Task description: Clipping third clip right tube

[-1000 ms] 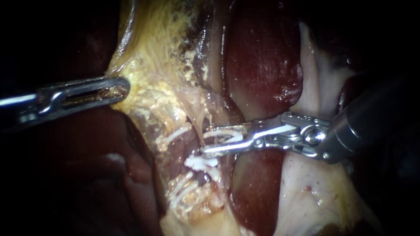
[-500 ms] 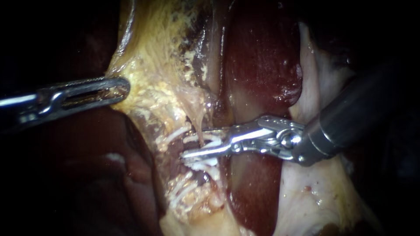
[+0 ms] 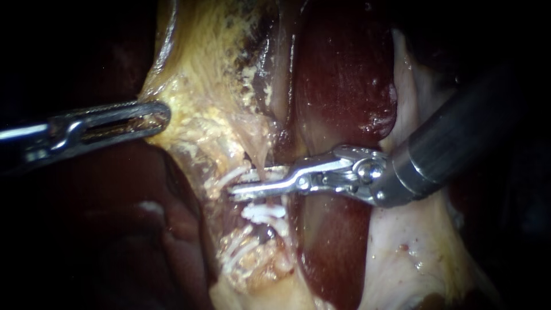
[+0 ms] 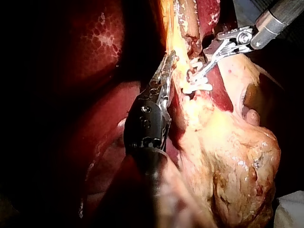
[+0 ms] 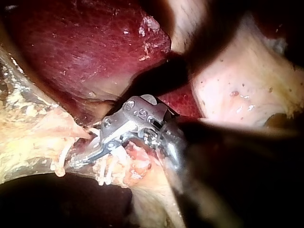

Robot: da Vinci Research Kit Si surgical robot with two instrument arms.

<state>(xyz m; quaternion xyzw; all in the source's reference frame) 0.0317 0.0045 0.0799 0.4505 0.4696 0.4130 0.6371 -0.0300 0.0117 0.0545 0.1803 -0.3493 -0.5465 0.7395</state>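
My right instrument point(image 3: 238, 189) comes in from the upper right. Its jaws stand narrow across a thin pale tube point(image 3: 259, 163), gripping a white clip point(image 3: 261, 182) around it. Just below lies another white clip point(image 3: 263, 212), and more white clips point(image 3: 232, 255) sit lower on the yellow tissue. At the left, my left instrument point(image 3: 158, 117) is shut on the edge of yellowish fatty tissue point(image 3: 195, 115) and holds it taut. In the right wrist view the jaws point(image 5: 78, 162) lie over the clipped strands point(image 5: 102, 173). The left wrist view shows both instruments point(image 4: 168, 64) point(image 4: 202, 71) beside the clips point(image 4: 197, 88).
Dark red liver point(image 3: 344, 74) fills the middle and upper right behind the jaws. Pale glistening tissue point(image 3: 413, 252) lies under the right shaft. More dark liver point(image 3: 115, 229) lies at the lower left. Lumpy yellow fat point(image 4: 237, 161) bulks beside the left shaft.
My right instrument has slid leftward across the tube, and its jaws have narrowed around it with the clip. The left instrument has held still.
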